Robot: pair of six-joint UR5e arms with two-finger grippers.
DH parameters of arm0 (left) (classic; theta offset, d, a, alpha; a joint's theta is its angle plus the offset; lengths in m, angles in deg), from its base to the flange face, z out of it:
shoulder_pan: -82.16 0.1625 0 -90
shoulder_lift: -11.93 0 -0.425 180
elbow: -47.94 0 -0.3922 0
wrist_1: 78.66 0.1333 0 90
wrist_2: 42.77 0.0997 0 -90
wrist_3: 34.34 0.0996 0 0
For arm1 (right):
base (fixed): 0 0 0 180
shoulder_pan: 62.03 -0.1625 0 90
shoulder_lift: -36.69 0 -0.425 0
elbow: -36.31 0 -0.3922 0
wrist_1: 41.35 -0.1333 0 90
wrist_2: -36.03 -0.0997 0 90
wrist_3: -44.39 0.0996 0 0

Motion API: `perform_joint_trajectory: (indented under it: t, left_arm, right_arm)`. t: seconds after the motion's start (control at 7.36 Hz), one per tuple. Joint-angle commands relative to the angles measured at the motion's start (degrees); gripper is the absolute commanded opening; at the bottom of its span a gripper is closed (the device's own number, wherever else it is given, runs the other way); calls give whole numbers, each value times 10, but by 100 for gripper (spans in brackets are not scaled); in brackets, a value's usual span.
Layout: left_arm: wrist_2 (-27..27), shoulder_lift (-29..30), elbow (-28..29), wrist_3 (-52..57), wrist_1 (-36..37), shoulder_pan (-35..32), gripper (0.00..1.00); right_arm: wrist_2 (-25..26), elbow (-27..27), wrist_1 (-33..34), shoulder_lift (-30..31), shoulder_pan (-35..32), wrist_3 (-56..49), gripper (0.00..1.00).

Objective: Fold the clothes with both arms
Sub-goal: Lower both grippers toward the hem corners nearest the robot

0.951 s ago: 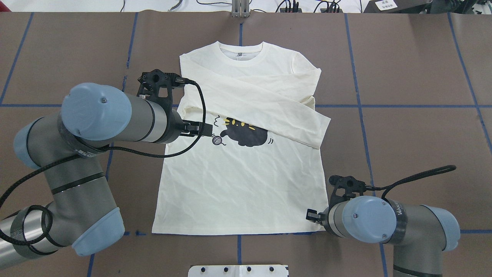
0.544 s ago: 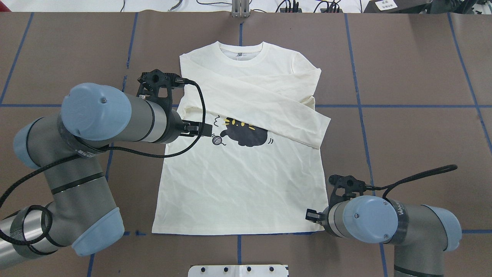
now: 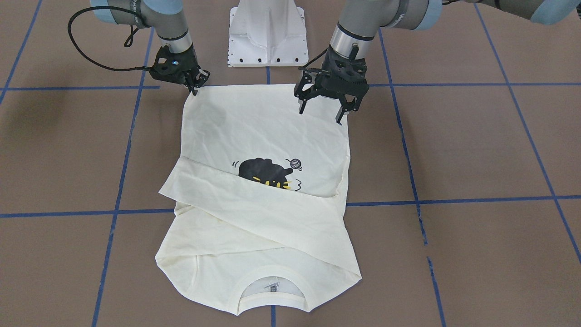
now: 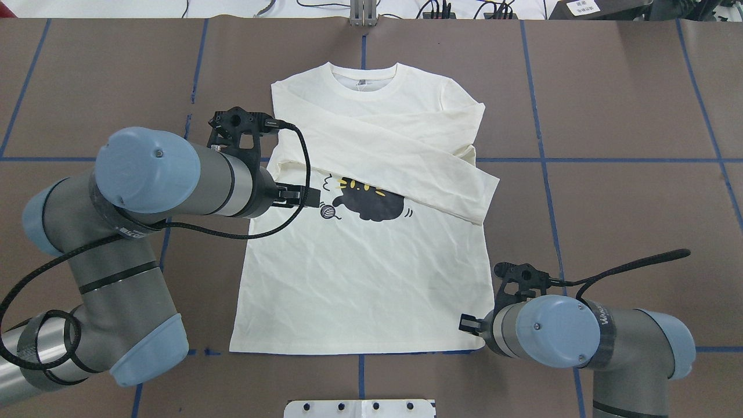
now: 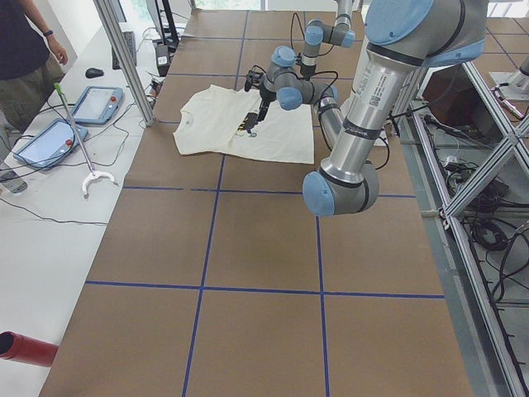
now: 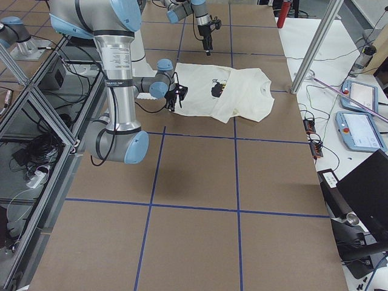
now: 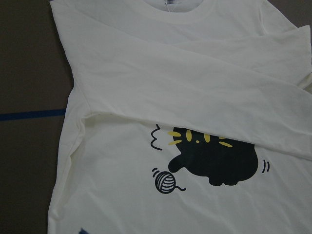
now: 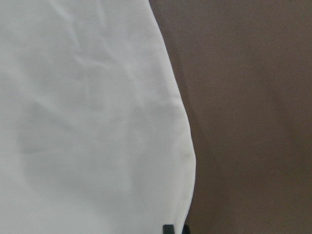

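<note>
Two sleeves (image 4: 406, 168) lie crossed over the cream long-sleeved cotton shirt (image 4: 360, 278), flat on the brown surface (image 4: 609, 203); body folds remain, I reckon. My left hand (image 3: 320, 113) hovers spread above it; my right hand (image 3: 197, 86) meets a hem corner, grip I cannot tell.

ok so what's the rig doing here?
Both arms are working on a cream shirt laid flat on the table, cat print up, sleeves already folded across the chest. The left gripper hangs open above the shirt. The right gripper sits at a hem corner, though its grip is unclear.
</note>
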Motion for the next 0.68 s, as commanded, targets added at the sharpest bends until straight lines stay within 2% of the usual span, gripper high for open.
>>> perform_joint_trajectory:
  t: [0.0,0.27,0.41,0.54]
  left_arm:
    - [-8,-34,-6,-114,-1,51,100]
    - [18,-87,-11,-211,2,110,99]
    - [42,-104,-13,-240,3,141,99]
    - [43,-112,-13,-242,4,145,98]
  right_arm:
    - [1,-22,0,-19,-14,1,0]
    - [3,-33,0,-19,-21,1,0]
    - [3,-33,-2,-19,-26,1,0]
    - [3,-33,-4,-20,-27,1,0]
